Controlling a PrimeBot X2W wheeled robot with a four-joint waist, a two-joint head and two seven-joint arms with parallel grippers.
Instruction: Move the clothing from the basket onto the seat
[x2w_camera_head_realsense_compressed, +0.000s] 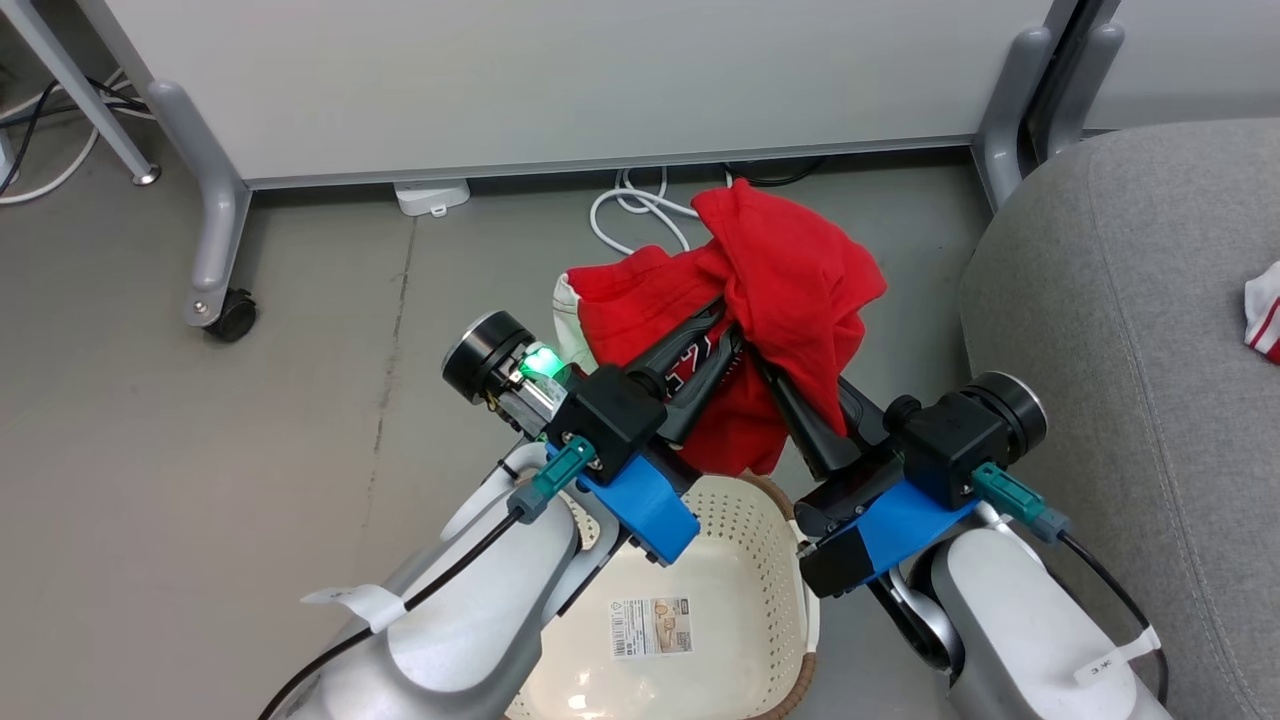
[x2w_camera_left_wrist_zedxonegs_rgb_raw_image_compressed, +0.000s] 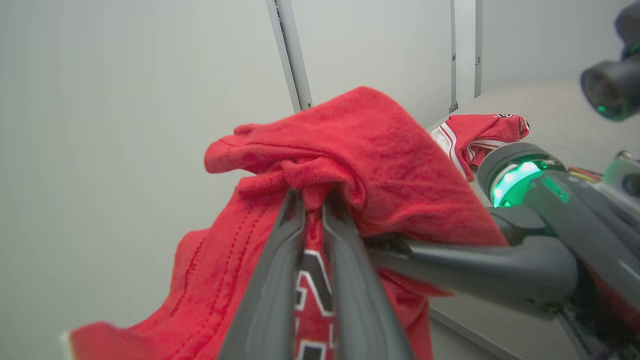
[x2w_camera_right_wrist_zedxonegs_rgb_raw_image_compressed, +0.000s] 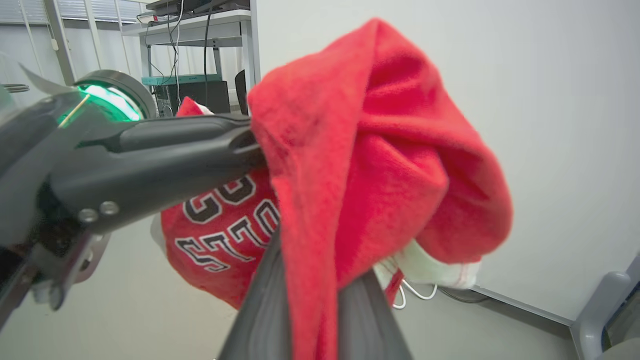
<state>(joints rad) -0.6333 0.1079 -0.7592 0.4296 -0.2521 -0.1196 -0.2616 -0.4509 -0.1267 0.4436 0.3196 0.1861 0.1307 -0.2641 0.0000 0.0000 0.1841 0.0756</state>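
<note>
A red garment of the clothing (x2w_camera_head_realsense_compressed: 790, 270) with black-and-white lettering hangs bunched in the air above the basket (x2w_camera_head_realsense_compressed: 745, 560). Both grippers hold it, their fingers crossing. In the left wrist view my left gripper (x2w_camera_left_wrist_zedxonegs_rgb_raw_image_compressed: 312, 197) is shut on a fold of the red cloth. The same gripper (x2w_camera_head_realsense_compressed: 715, 335) reaches up into the cloth from the lower left in the head view. My right gripper (x2w_camera_head_realsense_compressed: 762, 368) comes in from the lower right. Red cloth is pinched between its fingers (x2w_camera_right_wrist_zedxonegs_rgb_raw_image_compressed: 312, 280). The cream basket shows a bare bottom with a label. A second red-and-white garment (x2w_camera_head_realsense_compressed: 1265, 312) lies on the grey seat (x2w_camera_head_realsense_compressed: 1120, 350).
A white partition panel on castor legs (x2w_camera_head_realsense_compressed: 215, 260) stands behind the basket. White cables (x2w_camera_head_realsense_compressed: 640, 210) lie on the grey floor at its foot. The seat takes up the right side, close to my right arm. Open floor lies to the left.
</note>
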